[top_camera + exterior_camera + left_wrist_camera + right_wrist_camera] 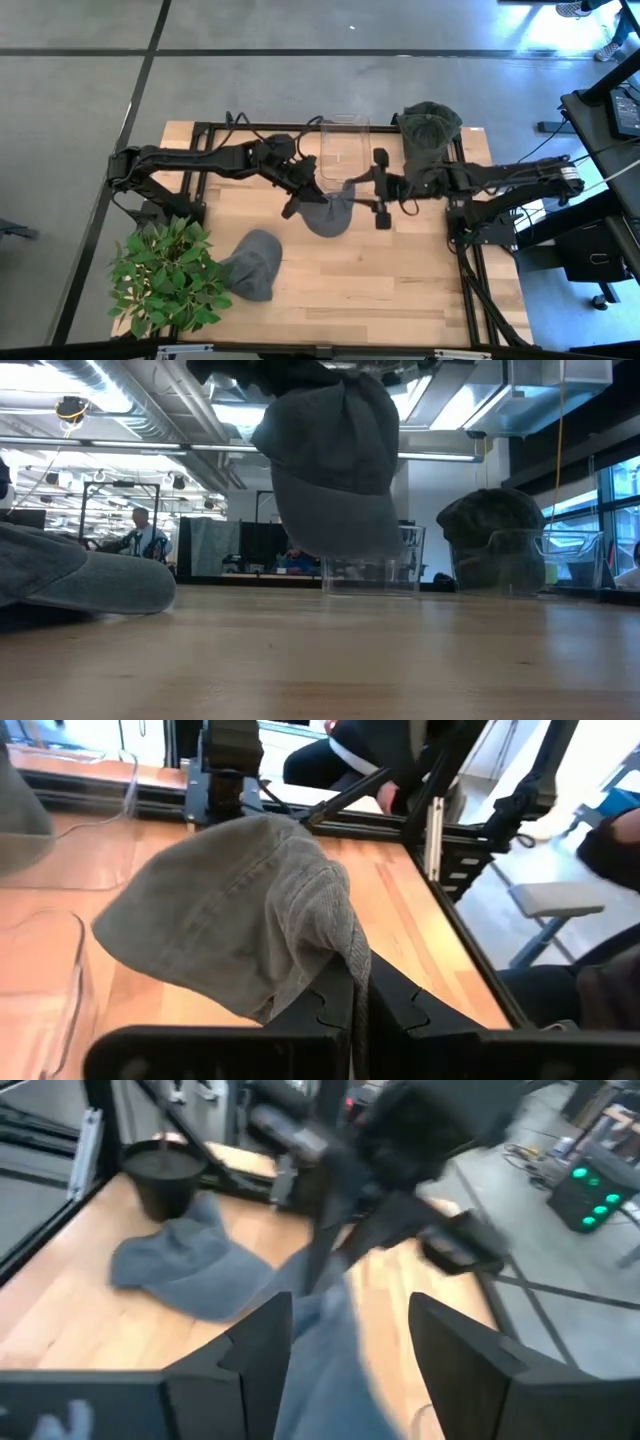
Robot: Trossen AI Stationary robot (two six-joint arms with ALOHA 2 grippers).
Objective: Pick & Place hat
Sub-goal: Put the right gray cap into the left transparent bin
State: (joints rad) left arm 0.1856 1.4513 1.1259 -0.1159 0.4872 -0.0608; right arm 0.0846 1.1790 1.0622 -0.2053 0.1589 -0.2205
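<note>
Two grippers met at the grey hat (327, 212), which hung clear of the table (400, 290) near its back edge, just in front of the clear bin (343, 145). Your left gripper (358, 982) was pinched tight on the hat's fabric. Your right gripper (350, 1315) stood spread, with cloth hanging between its fingers. If you had let go early, the soft hat could have slid out and missed the bin.

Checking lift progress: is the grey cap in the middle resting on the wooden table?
No, in the low view the grey fabric cap hangs clear above the wooden table, with background visible beneath it.
</note>
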